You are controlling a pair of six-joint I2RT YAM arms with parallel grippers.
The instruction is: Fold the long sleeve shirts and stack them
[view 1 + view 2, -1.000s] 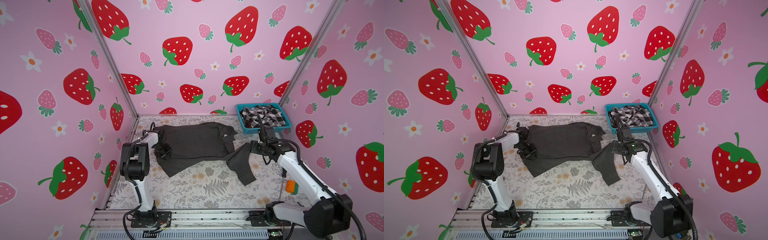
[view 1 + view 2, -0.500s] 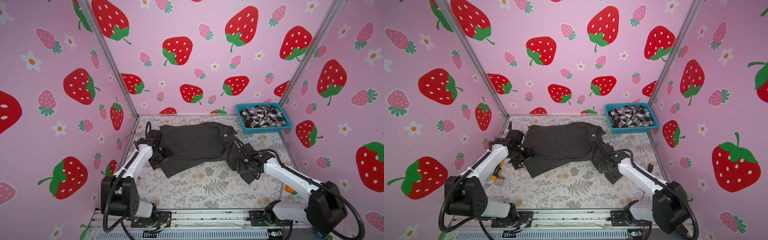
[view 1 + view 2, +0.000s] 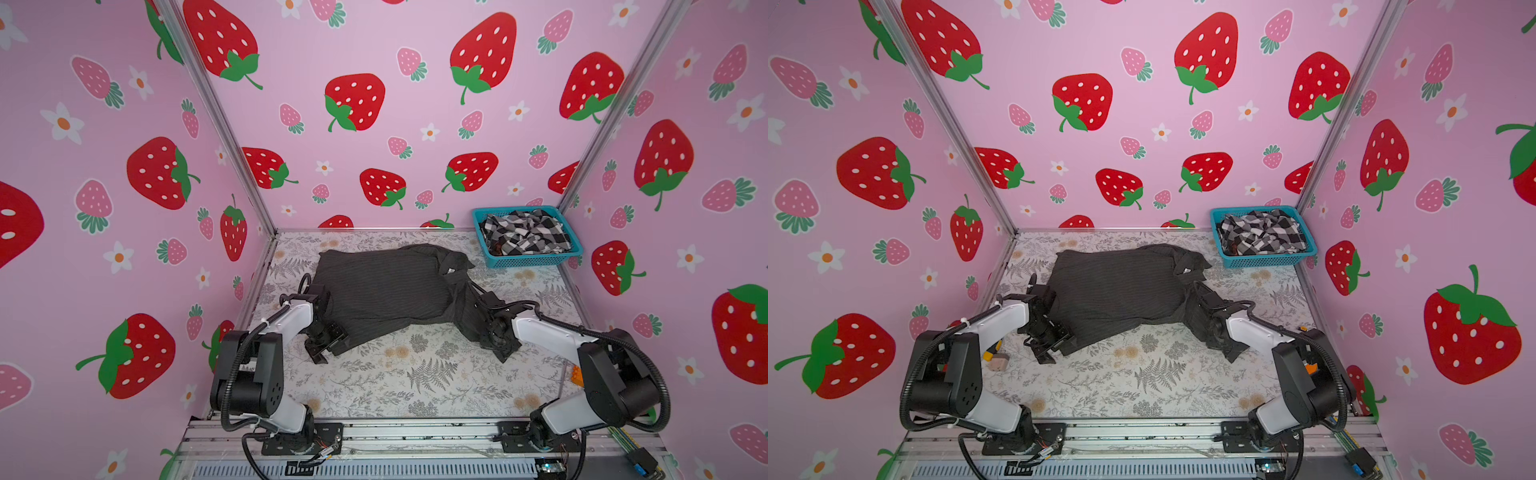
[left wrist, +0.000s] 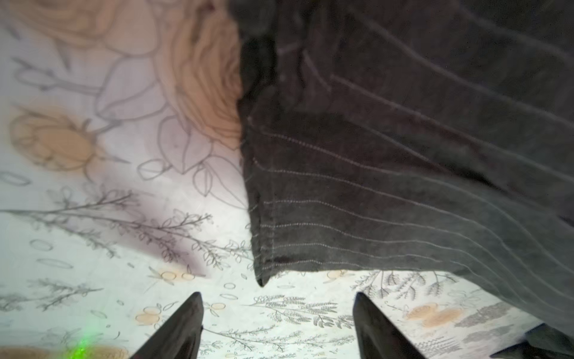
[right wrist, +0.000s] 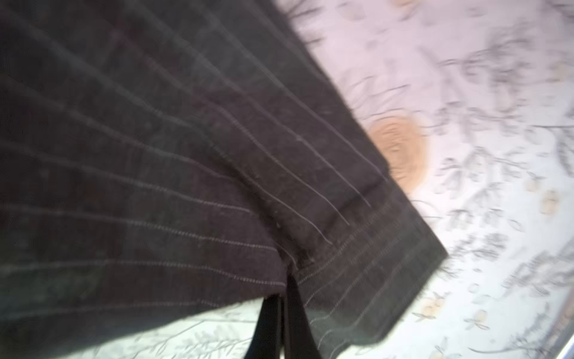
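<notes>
Low, left fingers [image 4: 180, 329] spread beside pinstriped shirt [image 3: 382, 286]; right fingers [image 5: 273, 323] pressed together at cuff [image 5: 372, 264].

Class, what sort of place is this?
Likely a robot test booth: pink strawberry-print walls box in a floral-print tabletop; white robot arms, left and right, bolted to a metal rail.

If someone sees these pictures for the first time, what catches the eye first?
Pink strawberry walls all around strike first. Next, the dark pinstriped shirt lies spread on the floral table, the left gripper open at its near left corner, the right gripper shut on its sleeve. A blue basket in the far right corner holds a checked shirt.
</notes>
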